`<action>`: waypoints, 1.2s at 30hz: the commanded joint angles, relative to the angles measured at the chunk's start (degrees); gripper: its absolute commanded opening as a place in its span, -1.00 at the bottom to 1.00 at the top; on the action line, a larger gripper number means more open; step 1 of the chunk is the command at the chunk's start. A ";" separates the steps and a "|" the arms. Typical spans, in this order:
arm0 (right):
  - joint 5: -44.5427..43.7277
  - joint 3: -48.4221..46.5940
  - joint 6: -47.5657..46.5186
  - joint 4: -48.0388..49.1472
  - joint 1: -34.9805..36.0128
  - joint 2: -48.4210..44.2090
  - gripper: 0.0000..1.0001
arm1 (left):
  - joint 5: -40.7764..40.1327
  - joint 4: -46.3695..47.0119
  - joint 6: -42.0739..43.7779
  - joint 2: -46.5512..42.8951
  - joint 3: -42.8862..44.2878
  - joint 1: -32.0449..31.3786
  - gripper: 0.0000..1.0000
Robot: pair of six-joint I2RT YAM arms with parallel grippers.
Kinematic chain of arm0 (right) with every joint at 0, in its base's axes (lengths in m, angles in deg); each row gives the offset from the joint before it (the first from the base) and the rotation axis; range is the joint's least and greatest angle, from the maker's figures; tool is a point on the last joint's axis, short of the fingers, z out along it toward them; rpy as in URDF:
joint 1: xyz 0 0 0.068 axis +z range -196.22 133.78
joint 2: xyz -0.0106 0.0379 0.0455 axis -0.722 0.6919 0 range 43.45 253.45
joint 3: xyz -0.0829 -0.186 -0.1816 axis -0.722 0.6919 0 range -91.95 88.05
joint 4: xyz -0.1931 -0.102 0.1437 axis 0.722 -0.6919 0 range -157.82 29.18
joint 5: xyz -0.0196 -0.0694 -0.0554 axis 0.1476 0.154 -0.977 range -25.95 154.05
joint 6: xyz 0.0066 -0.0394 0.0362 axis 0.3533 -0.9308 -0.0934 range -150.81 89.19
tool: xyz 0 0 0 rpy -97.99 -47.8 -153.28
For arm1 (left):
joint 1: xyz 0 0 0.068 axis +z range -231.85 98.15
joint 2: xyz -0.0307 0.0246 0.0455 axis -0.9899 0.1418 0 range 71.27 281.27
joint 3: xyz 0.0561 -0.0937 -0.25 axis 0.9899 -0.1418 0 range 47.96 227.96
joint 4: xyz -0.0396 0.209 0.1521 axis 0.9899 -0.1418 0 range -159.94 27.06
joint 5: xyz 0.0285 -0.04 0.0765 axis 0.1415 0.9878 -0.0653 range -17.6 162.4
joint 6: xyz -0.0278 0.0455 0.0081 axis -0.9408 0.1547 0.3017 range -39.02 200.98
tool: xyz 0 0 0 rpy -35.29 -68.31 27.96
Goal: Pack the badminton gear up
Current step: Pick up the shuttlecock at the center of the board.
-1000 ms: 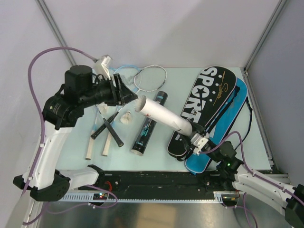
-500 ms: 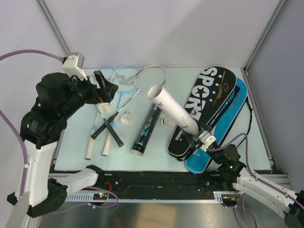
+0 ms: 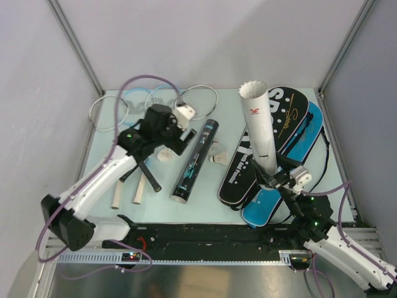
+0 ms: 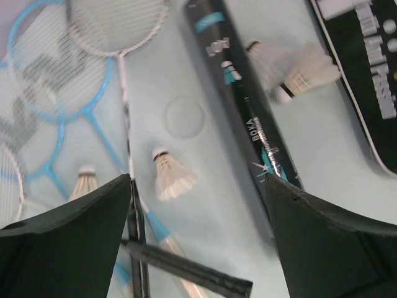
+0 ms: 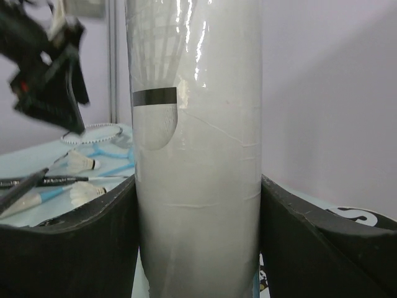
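My right gripper (image 3: pixel 276 178) (image 5: pixel 198 186) is shut on the lower end of the white tube (image 3: pixel 257 124) (image 5: pixel 197 136) and holds it upright over the black "SPORT" bag (image 3: pixel 291 115), which lies on the blue bag (image 3: pixel 314 133). My left gripper (image 3: pixel 169 144) (image 4: pixel 197 186) hangs open and empty well above the table. A white shuttlecock (image 3: pixel 164 155) (image 4: pixel 172 178) lies just ahead of its fingers. Two more shuttlecocks (image 3: pixel 215 155) (image 4: pixel 291 69) rest beside the black tube (image 3: pixel 195 161) (image 4: pixel 242 105). Rackets (image 3: pixel 198 102) (image 4: pixel 118 25) lie at the back left.
Racket handles (image 3: pixel 139 186) cross under a black grip (image 4: pixel 186 273) near the left gripper. Another shuttlecock (image 4: pixel 84 182) lies by the blue racket strings (image 4: pixel 62 93). Frame posts (image 3: pixel 74 46) and walls close in the table's sides and back.
The left arm came down from beside the white tube's mouth toward the table, and its jaws opened. The right gripper tipped the white tube up from slanted to upright. Shuttlecocks now lie beside the black tube.
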 commanded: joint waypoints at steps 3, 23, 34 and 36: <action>-3.52 -5.43 4.55 -3.34 0.49 -5.86 -0.40 | 4.45 15.37 19.00 9.87 -0.59 -6.96 0.72; -5.13 -12.48 3.99 -14.86 0.54 -11.98 -0.42 | -2.51 27.40 26.13 39.65 8.46 -13.31 0.13; -5.28 -12.96 4.42 -16.44 0.52 -12.69 -0.43 | -2.44 28.93 27.66 42.18 5.92 -13.32 0.14; -5.48 -13.14 4.54 -16.68 0.48 -12.85 -0.43 | -2.55 29.05 27.67 42.84 6.02 -13.26 0.12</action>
